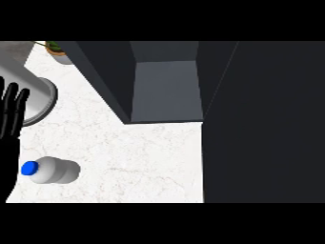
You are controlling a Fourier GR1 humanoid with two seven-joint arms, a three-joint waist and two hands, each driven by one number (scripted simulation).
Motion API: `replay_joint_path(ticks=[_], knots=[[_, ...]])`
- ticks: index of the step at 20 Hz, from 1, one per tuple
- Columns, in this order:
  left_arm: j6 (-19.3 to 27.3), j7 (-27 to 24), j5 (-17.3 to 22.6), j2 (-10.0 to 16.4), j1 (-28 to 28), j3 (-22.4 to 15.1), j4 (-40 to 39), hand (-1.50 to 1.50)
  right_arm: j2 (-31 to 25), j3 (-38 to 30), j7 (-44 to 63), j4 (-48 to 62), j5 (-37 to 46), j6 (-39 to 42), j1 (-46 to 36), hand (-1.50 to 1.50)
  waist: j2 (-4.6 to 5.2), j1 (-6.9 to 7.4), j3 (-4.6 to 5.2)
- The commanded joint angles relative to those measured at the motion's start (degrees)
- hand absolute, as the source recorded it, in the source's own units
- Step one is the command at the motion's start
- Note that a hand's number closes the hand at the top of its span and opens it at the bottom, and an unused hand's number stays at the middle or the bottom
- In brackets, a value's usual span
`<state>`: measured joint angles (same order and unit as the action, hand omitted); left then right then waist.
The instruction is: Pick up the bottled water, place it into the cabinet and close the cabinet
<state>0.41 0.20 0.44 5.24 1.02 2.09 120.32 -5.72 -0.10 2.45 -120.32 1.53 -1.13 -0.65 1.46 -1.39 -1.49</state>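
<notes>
A small white water bottle (54, 170) with a blue cap stands upright on the white marble counter (144, 157), cap pointing up. My left hand (1, 119) rests at the view's left edge, fingers straight and pointing up, just left of the bottle and apart from it. The dark cabinet (166, 81) stands at the back, its grey inside showing. Its open door (277, 124) fills the right side of the view as a large dark panel. My right hand does not show.
A round grey metal vessel (38, 102) sits at the left behind my fingers. A small potted plant (58, 50) stands at the far left corner. Bare counter lies between the bottle and the cabinet opening.
</notes>
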Motion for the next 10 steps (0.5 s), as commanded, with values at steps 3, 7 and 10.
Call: replay_joint_path(ticks=[3,7,10], knots=[[-9.7,-1.2,7.4,3.3,4.8,-2.5,5.8,-1.50,1.0,1.6,-3.7,-2.3,1.4,0.7,6.3,-1.50,-1.71,1.47,1.51],[-11.4,6.8,17.7,-0.3,12.6,-6.2,-0.7,-1.50,5.4,5.3,3.8,-2.4,-8.9,1.5,9.6,-1.50,-0.77,1.48,1.41],[-13.3,11.6,26.0,1.5,15.8,-4.6,1.9,-1.50,5.6,8.8,6.9,-4.7,-12.5,1.6,13.2,-1.50,-1.70,1.84,1.49]])
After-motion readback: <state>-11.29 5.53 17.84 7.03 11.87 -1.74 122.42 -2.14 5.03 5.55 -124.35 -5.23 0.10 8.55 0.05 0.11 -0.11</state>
